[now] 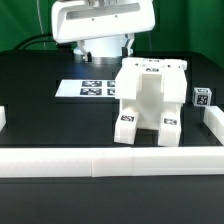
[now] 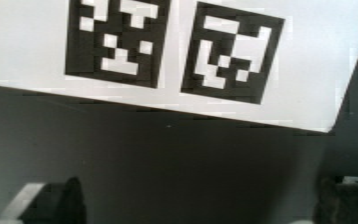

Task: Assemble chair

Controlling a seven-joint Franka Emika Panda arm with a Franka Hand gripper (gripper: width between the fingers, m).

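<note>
The chair (image 1: 148,98) stands partly put together right of the table's middle in the exterior view. It is a glossy white blocky body with tags on its top and on the two short legs at its front. A small white tagged part (image 1: 201,98) sits apart just to its right. My gripper (image 1: 103,48) hangs at the back, above the table and left of the chair. In the wrist view the gripper (image 2: 202,203) is open, its dark fingers (image 2: 51,205) wide apart with only black table between them. It touches nothing.
The marker board (image 1: 95,88) lies flat on the black table left of the chair, and its tags show in the upper part of the wrist view (image 2: 167,50). A long low white rail (image 1: 110,160) runs along the front, with shorter white pieces at the left (image 1: 3,118) and right (image 1: 214,125) edges.
</note>
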